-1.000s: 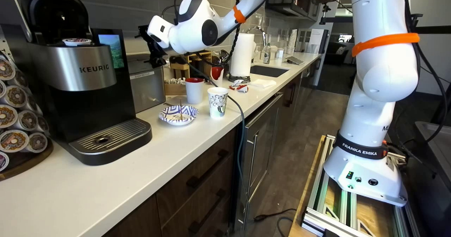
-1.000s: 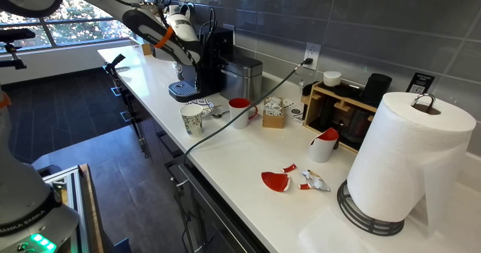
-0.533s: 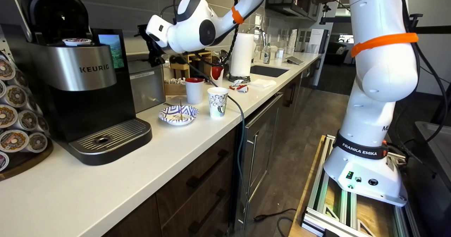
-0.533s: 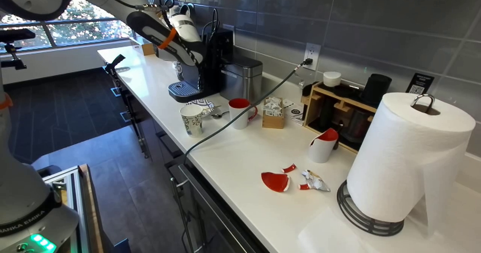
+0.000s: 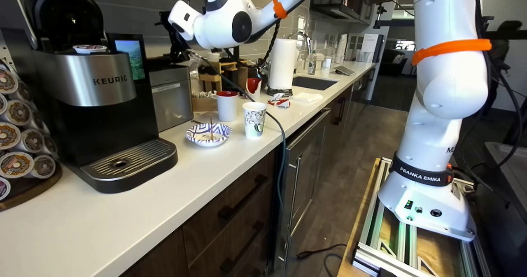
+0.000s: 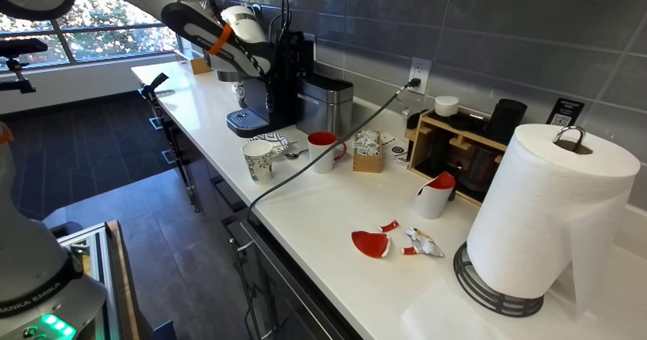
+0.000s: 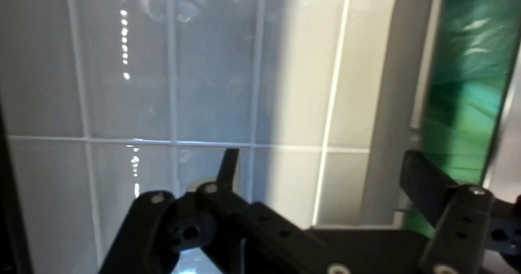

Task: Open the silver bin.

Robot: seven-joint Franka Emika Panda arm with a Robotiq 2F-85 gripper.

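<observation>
At the top of the silver bin (image 5: 173, 104), my gripper (image 7: 322, 154) stands wide

Beside the coffee machine (image 5: 111, 79), on the counter (image 5: 82, 231), the bin is uncovered: my wrist view shows its green lining (image 7: 476, 115) down the right side. From that camera I see the two fingers (image 7: 425, 178) spread far apart. The finger on the right of that view overlaps the edge of the lining and the grey strip (image 7: 395, 103) next to it; the other has the tiled wall (image 7: 203, 70) behind it. Whether either one touches the bin I cannot tell from here.

In an exterior view I see the gripper's dark body just over the bin's rim, the white arm (image 5: 224, 26) stretched above the counter. In both exterior views the patterned bowl (image 5: 208, 143), the red-lined mug (image 5: 227, 108) and the paper cup (image 5: 254, 120) stand near the bin, lower than the gripper.
</observation>
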